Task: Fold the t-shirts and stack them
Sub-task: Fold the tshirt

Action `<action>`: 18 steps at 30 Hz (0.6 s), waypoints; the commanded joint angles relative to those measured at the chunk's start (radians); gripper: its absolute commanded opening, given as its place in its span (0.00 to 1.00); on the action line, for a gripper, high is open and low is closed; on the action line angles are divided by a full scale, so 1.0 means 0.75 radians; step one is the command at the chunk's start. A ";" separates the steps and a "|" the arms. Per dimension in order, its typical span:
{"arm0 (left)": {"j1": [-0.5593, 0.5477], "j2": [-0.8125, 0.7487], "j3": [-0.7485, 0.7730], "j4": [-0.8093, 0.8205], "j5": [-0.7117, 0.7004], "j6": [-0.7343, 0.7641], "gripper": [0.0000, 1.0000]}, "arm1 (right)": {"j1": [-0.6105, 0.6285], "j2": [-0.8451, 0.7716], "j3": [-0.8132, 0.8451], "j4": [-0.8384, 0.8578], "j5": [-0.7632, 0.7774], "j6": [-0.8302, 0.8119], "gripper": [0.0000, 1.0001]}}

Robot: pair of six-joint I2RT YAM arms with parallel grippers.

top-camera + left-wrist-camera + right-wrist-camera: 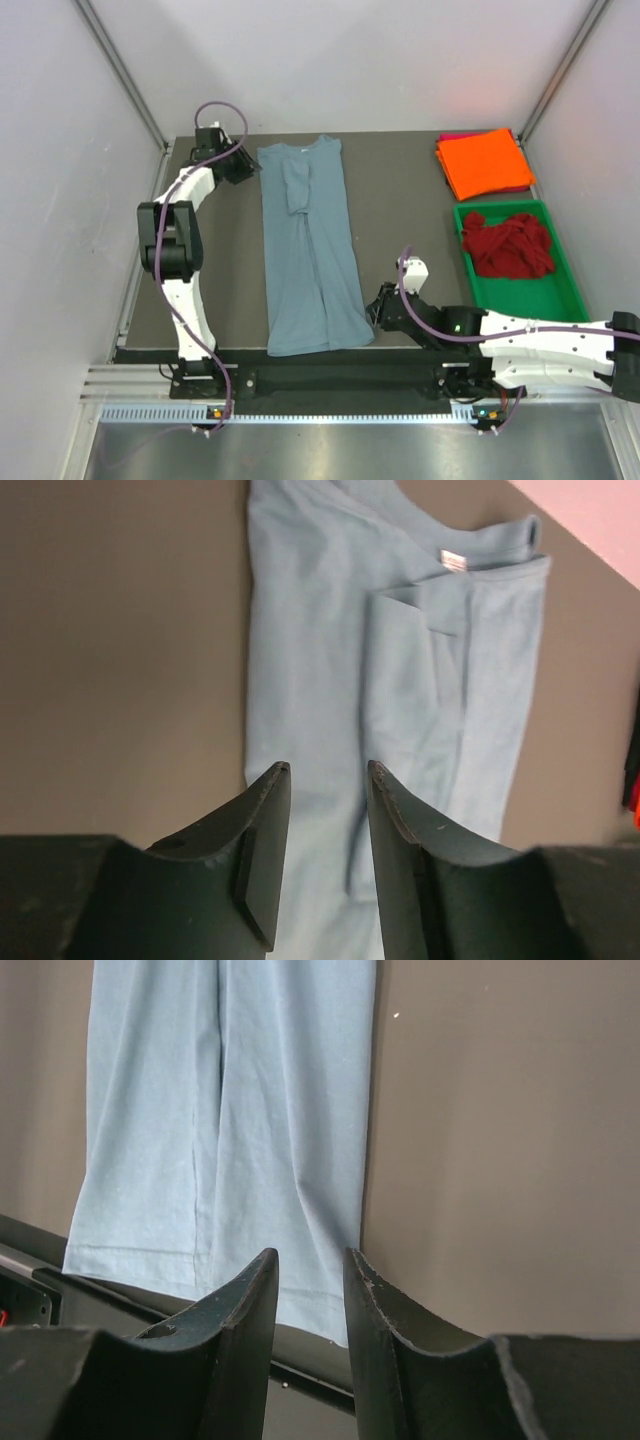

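- We note one dusty blue-grey cotton t-shirt (pixel 310 250) lying flat at mid-table on the dark matte table (pixel 410 210). It is folded lengthwise into a long narrow strip, with the collar at the far end and the hem at the near edge.
- One folded-in sleeve (pixel 297 187) lies on top of the strip near the collar. In the left wrist view we see the same sleeve (pixel 410 630) and a small white neck label (pixel 453 558).
- The left gripper (pixel 245 168) sits at the far left corner of the strip, just beside the shoulder. In its wrist view the fingers (pixel 262 820) stand apart with nothing between them, and the shirt (pixel 310 670) lies beyond and below.
- The right gripper (pixel 377 310) is at the near right corner of the strip, just beside the hem. In its wrist view the fingers (pixel 245 1300) are likewise spread and pinch nothing. The hem of the shirt (pixel 230 1110) shows through the gap.
- At the far right corner a bright orange t-shirt (pixel 487 162), folded square, lies on top of a stack. A sliver of a magenta-pink t-shirt (pixel 452 136) shows under its far edge.
- A dark red t-shirt (pixel 508 245) lies crumpled in the green plastic tray (pixel 560 285), which is just in front of the stack on the near side.
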 commanded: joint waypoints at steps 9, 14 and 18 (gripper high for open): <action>0.021 0.338 0.229 0.107 0.024 0.074 0.43 | -0.012 0.048 0.165 0.028 0.068 -0.075 0.33; 0.023 0.485 0.392 0.137 0.081 0.043 0.27 | -0.019 0.074 0.184 0.046 0.115 -0.087 0.33; 0.025 0.630 0.562 0.119 0.069 0.027 0.00 | -0.043 0.101 0.196 0.075 0.143 -0.105 0.33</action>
